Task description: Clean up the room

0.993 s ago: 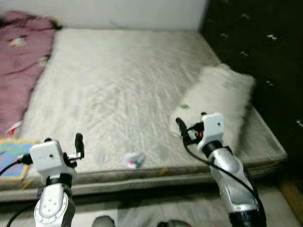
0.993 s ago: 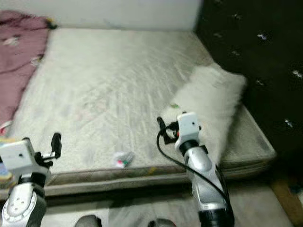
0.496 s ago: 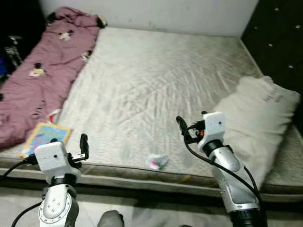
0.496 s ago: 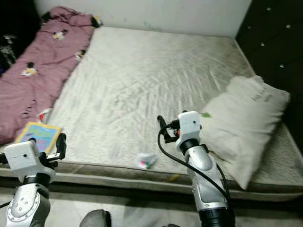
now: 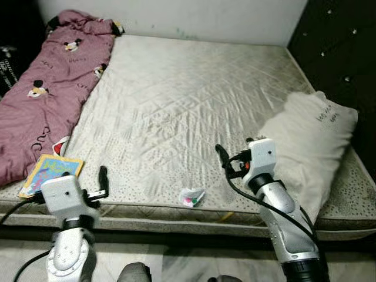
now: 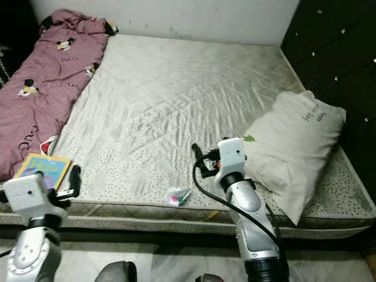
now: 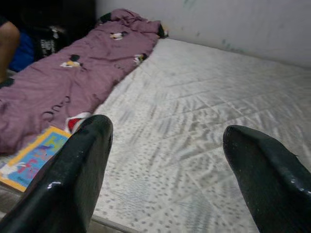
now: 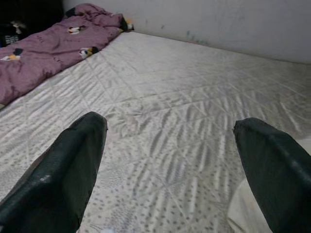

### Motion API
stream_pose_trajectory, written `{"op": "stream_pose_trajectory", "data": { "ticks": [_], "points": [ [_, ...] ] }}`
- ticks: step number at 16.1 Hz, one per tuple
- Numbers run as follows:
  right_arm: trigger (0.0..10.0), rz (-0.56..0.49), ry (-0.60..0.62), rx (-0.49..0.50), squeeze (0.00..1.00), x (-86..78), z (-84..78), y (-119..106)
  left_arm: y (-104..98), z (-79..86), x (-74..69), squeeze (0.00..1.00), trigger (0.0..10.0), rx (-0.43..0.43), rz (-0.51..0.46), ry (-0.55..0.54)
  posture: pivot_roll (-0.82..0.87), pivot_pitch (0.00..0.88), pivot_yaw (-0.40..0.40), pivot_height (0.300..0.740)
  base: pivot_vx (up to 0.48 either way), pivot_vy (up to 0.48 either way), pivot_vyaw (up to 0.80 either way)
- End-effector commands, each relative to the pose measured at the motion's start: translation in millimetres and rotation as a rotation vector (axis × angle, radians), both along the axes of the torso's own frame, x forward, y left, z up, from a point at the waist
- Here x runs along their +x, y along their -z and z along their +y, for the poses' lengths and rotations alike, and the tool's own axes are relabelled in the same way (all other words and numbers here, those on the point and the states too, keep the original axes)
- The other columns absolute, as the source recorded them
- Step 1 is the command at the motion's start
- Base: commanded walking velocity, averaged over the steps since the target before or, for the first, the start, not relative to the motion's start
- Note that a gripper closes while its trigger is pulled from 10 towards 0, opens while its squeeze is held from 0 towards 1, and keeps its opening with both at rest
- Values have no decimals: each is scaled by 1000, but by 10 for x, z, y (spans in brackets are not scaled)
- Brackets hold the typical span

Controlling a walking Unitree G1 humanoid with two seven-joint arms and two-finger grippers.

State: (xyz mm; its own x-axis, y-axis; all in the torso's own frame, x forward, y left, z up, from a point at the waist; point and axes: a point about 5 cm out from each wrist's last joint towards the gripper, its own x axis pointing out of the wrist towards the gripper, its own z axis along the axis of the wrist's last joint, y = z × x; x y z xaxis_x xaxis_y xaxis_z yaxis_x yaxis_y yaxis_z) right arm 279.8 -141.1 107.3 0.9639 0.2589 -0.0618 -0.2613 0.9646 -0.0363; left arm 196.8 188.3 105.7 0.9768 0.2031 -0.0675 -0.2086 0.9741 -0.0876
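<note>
The robot stands at the edge of a big bed (image 5: 194, 100) with a pale quilted cover. Both arms are held up in front of it. The left gripper (image 7: 170, 170) hangs over the near edge of the bed, and its two black fingers (image 7: 73, 179) are spread wide apart with nothing between them. The right gripper (image 8: 170, 170) is over the bed too, a bit farther in, and its fingers (image 8: 58, 174) are also wide apart and hold nothing. A small crumpled wrapper (image 5: 191, 197), white with bits of pink and green, lies on the bed near the edge. It sits between the two grippers, closer to the right gripper and a little nearer the robot than that gripper's tips. A white pillow (image 5: 305, 141) lies just past the right gripper, on its outer side, and part of it hangs by the bed's edge. A tiny green print (image 6: 249, 139) sits on the pillow. A colourful picture book (image 5: 50, 174) lies just beside the left gripper, on its outer side, near the bed's edge. A purple blanket (image 5: 44, 94) with little cartoon mice on it stretches along the bed's side beyond the book, well away from both grippers. A dark padded headboard (image 5: 341, 53) stands beyond the pillow.
</note>
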Motion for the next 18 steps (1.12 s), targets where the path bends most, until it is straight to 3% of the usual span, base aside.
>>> {"op": "stream_pose_trajectory", "data": {
  "ticks": [1, 6, 18],
  "points": [
    [10000, 15, -1, 4, 0, 10, 5, 19, 21, 10, 13, 0, 10000, -3, 16, 6, 106, 68, -46, 740, 0, 480, 0],
    [10000, 10, -1, 5, 0, 18, 2, 12, 11, 15, 21, 0, 10000, 3, 8, -2, 106, 70, -46, 740, 0, 480, 0],
    [10000, 17, -7, 7, 0, 21, 13, 29, -28, 6, 27, 0, 10000, 1, -28, 19, 109, 56, -48, 740, 0, 0, -57]
  ]
}}
